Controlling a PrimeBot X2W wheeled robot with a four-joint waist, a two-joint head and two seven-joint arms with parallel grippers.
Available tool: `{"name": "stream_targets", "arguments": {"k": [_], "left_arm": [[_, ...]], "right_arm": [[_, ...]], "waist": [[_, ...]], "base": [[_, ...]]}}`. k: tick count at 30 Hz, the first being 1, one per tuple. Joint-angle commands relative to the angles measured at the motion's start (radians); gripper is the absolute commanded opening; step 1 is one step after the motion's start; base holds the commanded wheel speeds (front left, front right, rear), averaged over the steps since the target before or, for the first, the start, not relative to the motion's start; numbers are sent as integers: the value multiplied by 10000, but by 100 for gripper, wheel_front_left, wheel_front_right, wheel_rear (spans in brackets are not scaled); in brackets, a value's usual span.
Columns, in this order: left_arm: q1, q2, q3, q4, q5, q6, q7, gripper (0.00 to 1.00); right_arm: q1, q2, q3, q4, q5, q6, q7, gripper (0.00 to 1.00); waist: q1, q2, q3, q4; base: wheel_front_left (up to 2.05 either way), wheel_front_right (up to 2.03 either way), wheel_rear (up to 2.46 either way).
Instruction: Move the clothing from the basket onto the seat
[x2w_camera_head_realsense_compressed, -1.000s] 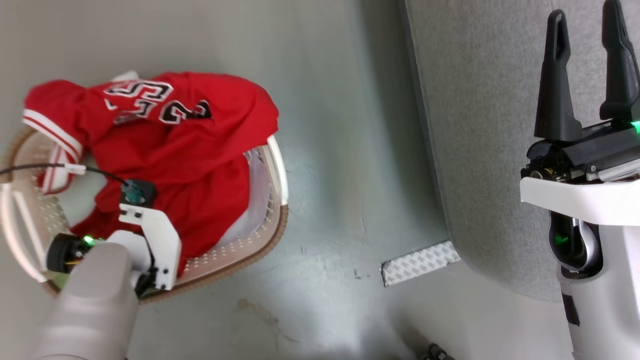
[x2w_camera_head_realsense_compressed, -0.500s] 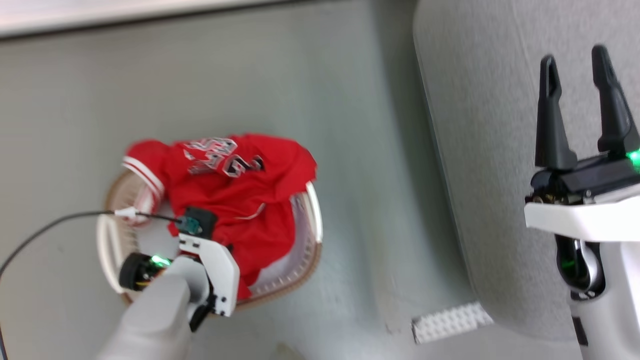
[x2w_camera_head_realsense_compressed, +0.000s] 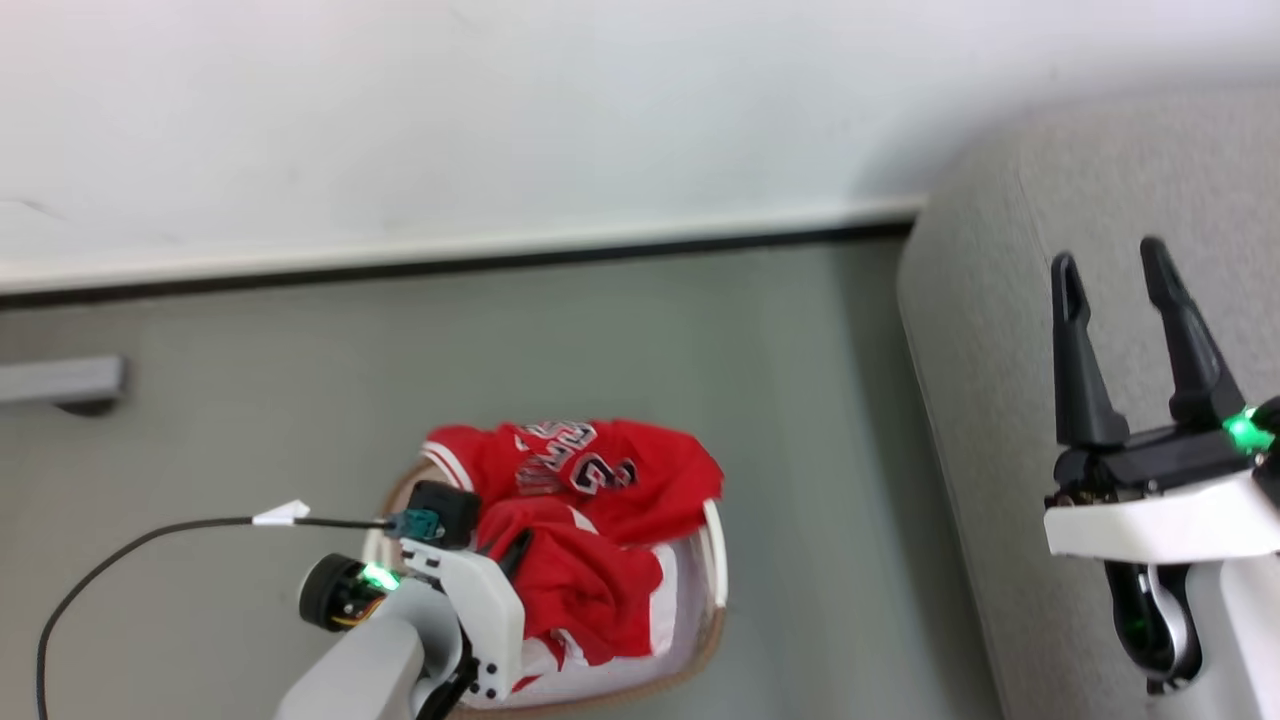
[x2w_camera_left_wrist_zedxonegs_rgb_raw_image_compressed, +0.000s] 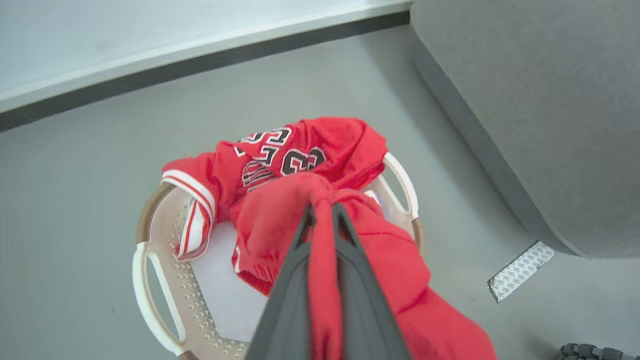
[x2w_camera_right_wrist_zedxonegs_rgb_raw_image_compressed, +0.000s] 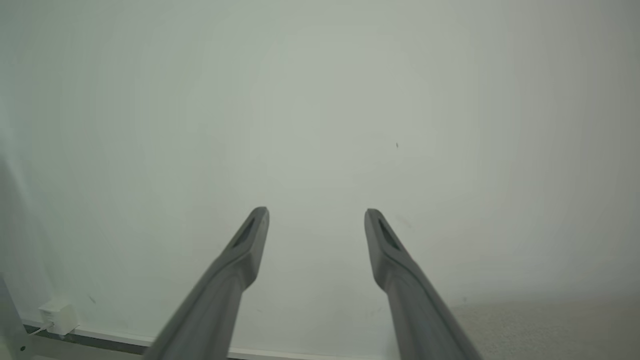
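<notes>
The left tool (x2w_camera_left_wrist_zedxonegs_rgb_raw_image_compressed: 322, 212) was clamped shut on a fold of the red clothing (x2w_camera_left_wrist_zedxonegs_rgb_raw_image_compressed: 400, 260), with the cloth bunched between its fingers above the basket (x2w_camera_left_wrist_zedxonegs_rgb_raw_image_compressed: 150, 265). A red jersey (x2w_camera_left_wrist_zedxonegs_rgb_raw_image_compressed: 320, 145) with black-and-white lettering lay across the basket's far rim, and one striped sleeve hung inside. The basket stood on the grey floor (x2w_camera_left_wrist_zedxonegs_rgb_raw_image_compressed: 75, 200). The grey seat (x2w_camera_left_wrist_zedxonegs_rgb_raw_image_compressed: 525, 100) lay to the basket's right, apart from it. The right tool (x2w_camera_head_realsense_compressed: 1108, 258) stood spread wide and empty over the seat, well right of the basket.
</notes>
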Motion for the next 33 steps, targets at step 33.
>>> {"name": "stream_targets", "arguments": {"k": [33], "left_arm": [[248, 1930, 581, -8027, 146, 2208, 147, 0]], "right_arm": [[1654, 53, 1707, 151, 278, -21, 11, 100]], "waist": [[3, 0, -2420, 1070]], "base": [[0, 0, 0]]}}
